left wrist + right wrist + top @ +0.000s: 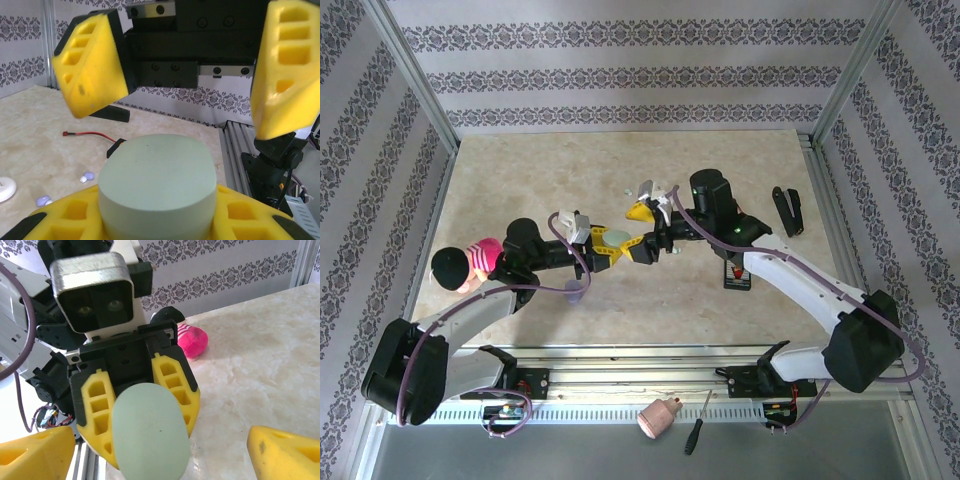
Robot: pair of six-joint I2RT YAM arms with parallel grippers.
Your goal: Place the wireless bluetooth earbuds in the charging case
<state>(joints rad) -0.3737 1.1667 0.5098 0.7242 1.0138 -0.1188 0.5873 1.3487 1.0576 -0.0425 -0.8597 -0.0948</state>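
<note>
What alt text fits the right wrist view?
The left gripper holds a mint green charging case toward the camera. The right gripper is open, its yellow fingertips at the bottom corners. A pink plush toy lies on the marble table behind.

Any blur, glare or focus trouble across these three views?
Top external: evenly lit, sharp, no glare. Left wrist: the upper-left yellow finger of the right claw is smeared; the mint green pebble-shaped plastic case is crisp. Right wrist: that case looks slightly soft, lower-left background washed out white.

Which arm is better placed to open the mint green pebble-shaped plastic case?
Probably right: the right gripper faces the mint green case with jaws open, while the left gripper holds it.
</note>
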